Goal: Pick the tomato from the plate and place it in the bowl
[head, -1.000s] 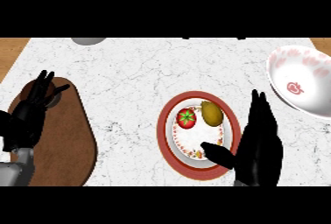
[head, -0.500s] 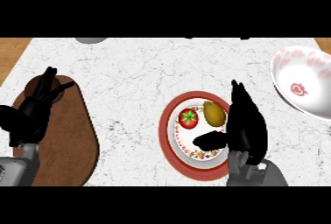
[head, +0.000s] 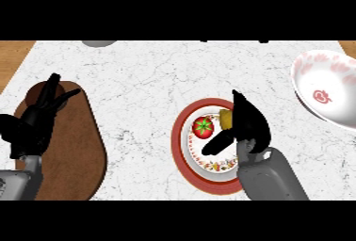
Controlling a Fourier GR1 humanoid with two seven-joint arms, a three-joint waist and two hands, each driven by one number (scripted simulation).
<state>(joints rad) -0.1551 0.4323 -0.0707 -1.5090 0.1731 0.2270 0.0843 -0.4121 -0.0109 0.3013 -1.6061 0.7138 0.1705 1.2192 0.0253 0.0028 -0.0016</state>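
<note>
A red tomato (head: 203, 127) with a green stem lies on the red-rimmed plate (head: 178, 141) at the counter's middle. A yellowish fruit (head: 226, 116) sits just right of it, mostly hidden by my right hand (head: 246, 123). That hand hovers over the plate's right side, fingers straight and pointing away, thumb stretched toward the tomato, open and holding nothing. The white bowl (head: 327, 89) with pink markings stands at the right edge. My left hand (head: 36, 122) rests open at the left, fingers up, above the wooden board.
A dark brown cutting board (head: 73, 141) lies at the left on the marble counter (head: 146, 80). A grey round object (head: 99, 43) peeks in at the top edge. Wooden surface shows at the far top corners.
My right hand has slid left over the plate, now covering most of the yellowish fruit, with its thumb closer to the tomato. The left hand has barely moved.
</note>
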